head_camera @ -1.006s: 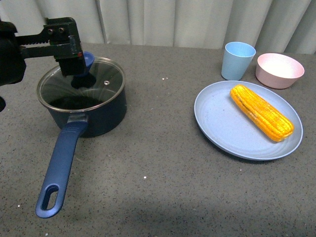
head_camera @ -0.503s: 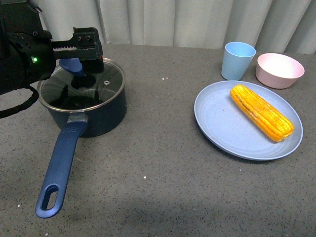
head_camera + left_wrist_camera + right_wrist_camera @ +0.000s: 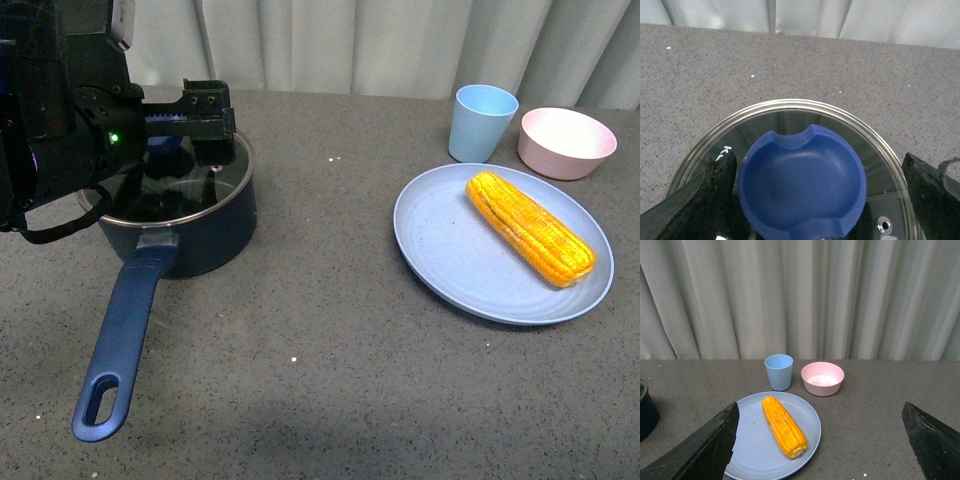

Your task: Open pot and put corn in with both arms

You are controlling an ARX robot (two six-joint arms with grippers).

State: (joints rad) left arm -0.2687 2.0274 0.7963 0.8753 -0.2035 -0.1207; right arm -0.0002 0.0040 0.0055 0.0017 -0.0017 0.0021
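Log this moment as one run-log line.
stage: lid not yet gripped | left claw: open, either side of knob | lid: on pot | corn: on plate | right claw: open, empty

The right pincer [image 3: 819,405] is spread wide, its 2 black fingers [image 3: 705,450] showing at opposite lower corners of the picture. On the grey speckled bench [image 3: 875,410] lies 1 yellow-orange cob, the corn [image 3: 784,426], resting on a pale blue plate [image 3: 752,445]. Between the plate and the pale pleated curtain [image 3: 800,295] stand a light blue cup [image 3: 778,371] and a pink bowl [image 3: 822,378], near each other but not touching. A sliver of the dark pot [image 3: 646,412] shows at the picture's edge.
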